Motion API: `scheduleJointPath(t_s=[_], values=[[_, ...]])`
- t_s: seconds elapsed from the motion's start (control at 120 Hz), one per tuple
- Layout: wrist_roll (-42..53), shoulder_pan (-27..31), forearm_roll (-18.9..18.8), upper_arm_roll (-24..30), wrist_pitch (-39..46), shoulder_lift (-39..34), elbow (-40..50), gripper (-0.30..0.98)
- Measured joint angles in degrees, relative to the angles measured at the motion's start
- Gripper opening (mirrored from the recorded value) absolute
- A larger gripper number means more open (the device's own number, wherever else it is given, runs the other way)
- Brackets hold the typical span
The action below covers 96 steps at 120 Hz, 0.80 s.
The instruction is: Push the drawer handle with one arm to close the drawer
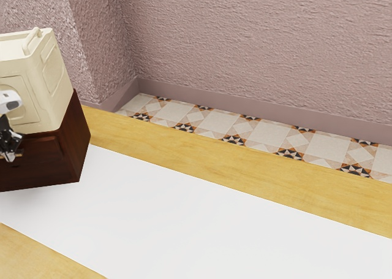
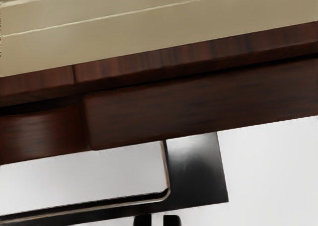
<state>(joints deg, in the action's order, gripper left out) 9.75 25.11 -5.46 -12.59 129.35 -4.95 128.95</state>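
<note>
One drawer, judged nearly closed
Beside the handle, off the cabinet's front edge, the pincer is seen; clenched or released cannot be told; slight pushing may be left.

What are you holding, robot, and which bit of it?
Nothing. My gripper has just a little gap between its fingertips. The drawer handle is close by, but it isn't between them.
</note>
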Motion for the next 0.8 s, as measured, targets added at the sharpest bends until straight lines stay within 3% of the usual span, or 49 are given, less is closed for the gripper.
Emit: scheduleJointPath(t_s=[0.658, 0.8], values=[[5.01, 0.76, 1.46, 0.28, 4.03, 0.16, 0.24, -0.1], [2.17, -6.51, 4.12, 0.22, 3.73, -5.82, 3.57, -0.09]])
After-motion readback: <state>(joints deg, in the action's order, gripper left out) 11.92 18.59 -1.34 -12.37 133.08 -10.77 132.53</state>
